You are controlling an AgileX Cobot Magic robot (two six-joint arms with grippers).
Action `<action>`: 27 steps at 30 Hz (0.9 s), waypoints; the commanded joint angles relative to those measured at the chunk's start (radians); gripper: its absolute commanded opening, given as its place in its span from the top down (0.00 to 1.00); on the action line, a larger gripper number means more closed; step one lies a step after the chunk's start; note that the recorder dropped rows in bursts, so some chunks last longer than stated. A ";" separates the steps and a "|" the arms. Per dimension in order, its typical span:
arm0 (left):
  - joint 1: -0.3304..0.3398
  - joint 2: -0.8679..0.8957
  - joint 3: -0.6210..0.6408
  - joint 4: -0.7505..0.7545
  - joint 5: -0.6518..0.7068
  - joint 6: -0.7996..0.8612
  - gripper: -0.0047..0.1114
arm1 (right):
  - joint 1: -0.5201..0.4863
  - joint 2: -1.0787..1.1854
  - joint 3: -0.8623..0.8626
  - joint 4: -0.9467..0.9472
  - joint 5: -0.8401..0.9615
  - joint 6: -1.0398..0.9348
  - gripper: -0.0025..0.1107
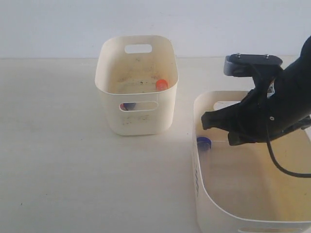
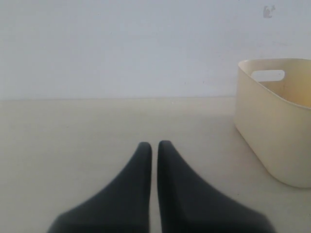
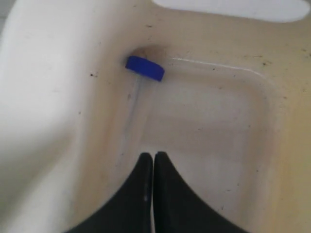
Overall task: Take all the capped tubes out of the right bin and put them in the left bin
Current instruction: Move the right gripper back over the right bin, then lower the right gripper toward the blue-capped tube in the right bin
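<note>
The right end effector (image 3: 153,155), clenched empty, hangs over the wide shallow cream plastic tub (image 1: 196,165), where a blue-capped clear tube (image 3: 145,68) lies in a corner. The taller cream plastic tub (image 1: 146,121) holds an orange-red cap (image 1: 162,84) and a blue cap (image 1: 129,105). The left end effector (image 2: 151,144), likewise clenched empty, hangs above the desk (image 2: 73,131).

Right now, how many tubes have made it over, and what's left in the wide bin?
Done: the left bin shows an orange cap inside and a blue cap through its handle slot, so at least two tubes are over. In hand: nothing; the right gripper hangs shut and empty over the right bin. Left: one blue-capped tube in its corner. A fourth tube isn't visible.
</note>
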 commanded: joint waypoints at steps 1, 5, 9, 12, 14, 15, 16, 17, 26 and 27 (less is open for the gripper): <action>-0.007 0.004 -0.002 -0.003 -0.007 -0.004 0.92 | -0.008 0.025 0.007 0.045 0.023 -0.045 0.98; -0.007 0.004 -0.002 -0.003 -0.007 -0.004 0.92 | -0.008 0.095 0.007 0.052 0.053 -0.054 0.98; -0.007 0.004 -0.002 -0.003 -0.007 -0.004 0.92 | -0.008 0.154 0.007 0.090 0.049 -0.104 0.98; -0.007 0.004 -0.002 -0.003 -0.007 -0.004 0.92 | -0.009 0.166 0.007 0.090 0.040 -0.101 0.98; -0.007 0.004 -0.002 -0.003 -0.007 -0.004 0.92 | -0.009 0.166 0.007 0.090 0.036 -0.104 0.98; -0.007 0.004 -0.002 -0.003 -0.007 -0.004 0.92 | -0.009 0.166 0.007 0.090 0.035 -0.104 0.98; -0.007 0.004 -0.002 -0.003 -0.007 -0.004 0.92 | -0.009 0.166 0.007 0.085 0.035 -0.104 0.98; -0.007 0.004 -0.002 -0.003 -0.007 -0.004 0.92 | -0.009 0.168 0.007 0.083 0.035 -0.102 0.98; -0.007 0.004 -0.002 -0.003 -0.007 -0.004 0.92 | -0.009 0.168 0.007 0.082 0.009 -0.092 0.98; -0.007 0.004 -0.002 -0.003 -0.007 -0.004 0.92 | -0.009 0.168 0.007 0.082 0.009 -0.092 0.98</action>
